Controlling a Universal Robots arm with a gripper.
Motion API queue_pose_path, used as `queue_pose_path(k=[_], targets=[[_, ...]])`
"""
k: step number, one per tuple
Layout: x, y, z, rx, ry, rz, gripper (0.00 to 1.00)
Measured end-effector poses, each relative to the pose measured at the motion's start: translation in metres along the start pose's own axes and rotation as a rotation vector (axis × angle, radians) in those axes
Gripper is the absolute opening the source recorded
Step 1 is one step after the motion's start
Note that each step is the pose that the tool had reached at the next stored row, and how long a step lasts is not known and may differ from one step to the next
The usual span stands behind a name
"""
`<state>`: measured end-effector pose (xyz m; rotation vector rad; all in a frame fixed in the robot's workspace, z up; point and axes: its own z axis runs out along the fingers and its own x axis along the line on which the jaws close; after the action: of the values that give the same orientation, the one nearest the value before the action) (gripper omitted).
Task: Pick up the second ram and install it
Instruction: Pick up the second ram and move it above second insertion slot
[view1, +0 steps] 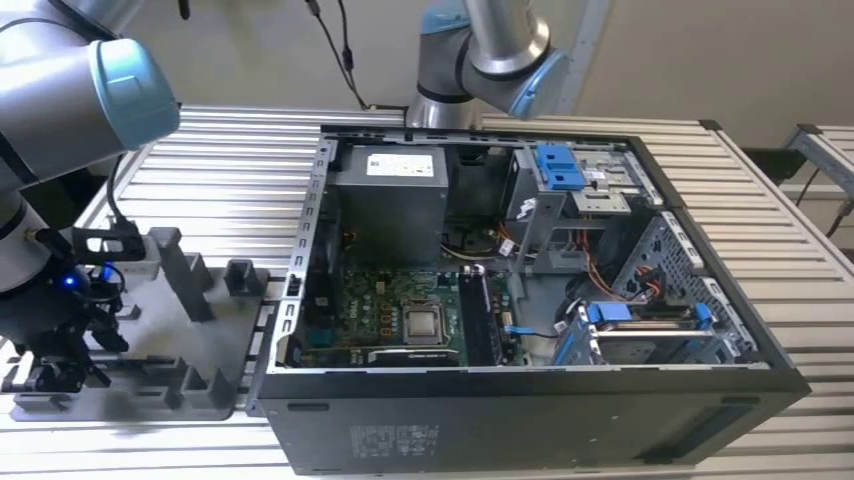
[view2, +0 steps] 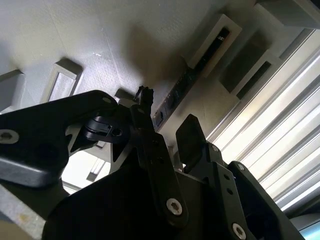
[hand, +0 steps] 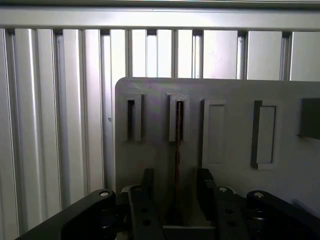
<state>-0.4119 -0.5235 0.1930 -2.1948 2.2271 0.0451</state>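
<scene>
The second ram (hand: 177, 145) stands on edge in a slot of the grey holder tray (hand: 235, 100). In the first wrist view it is a thin dark strip; in the second wrist view the ram (view2: 176, 92) is a dark board with chips. My gripper (hand: 176, 187) is open and straddles it. One finger (hand: 148, 187) is on each side, with a gap to the board on both sides. In the second wrist view the gripper (view2: 167, 127) sits low over the stick. In the exterior view the gripper (view1: 56, 368) hangs over the tray (view1: 200, 335) at that view's left.
An open computer case (view1: 534, 400) lies to the tray's right in the exterior view, with the motherboard (view1: 400, 320) inside. A second arm (view1: 487, 50) stands behind the case. Upright posts (view1: 180, 270) rise from the tray. A ribbed metal table (hand: 55, 125) lies underneath.
</scene>
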Motion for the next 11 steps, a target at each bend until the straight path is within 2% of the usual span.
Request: queue_pose_path(k=[4, 5, 6, 7, 8, 9, 10, 11], targets=[[0.0000, 0.0000, 0.0000, 0.0000, 0.0000, 0.000, 0.48], [0.0000, 0.0000, 0.0000, 0.0000, 0.0000, -0.001, 0.46], [0.0000, 0.0000, 0.0000, 0.0000, 0.0000, -0.001, 0.39], [0.0000, 0.0000, 0.0000, 0.0000, 0.0000, -0.001, 0.39], [0.0000, 0.0000, 0.0000, -0.0001, 0.0000, -0.001, 0.33], [0.0000, 0.0000, 0.0000, 0.0000, 0.0000, -0.001, 0.33], [0.0000, 0.0000, 0.0000, 0.0000, 0.0000, -0.001, 0.27], [0.0000, 0.0000, 0.0000, -0.0001, 0.0000, -0.001, 0.27]])
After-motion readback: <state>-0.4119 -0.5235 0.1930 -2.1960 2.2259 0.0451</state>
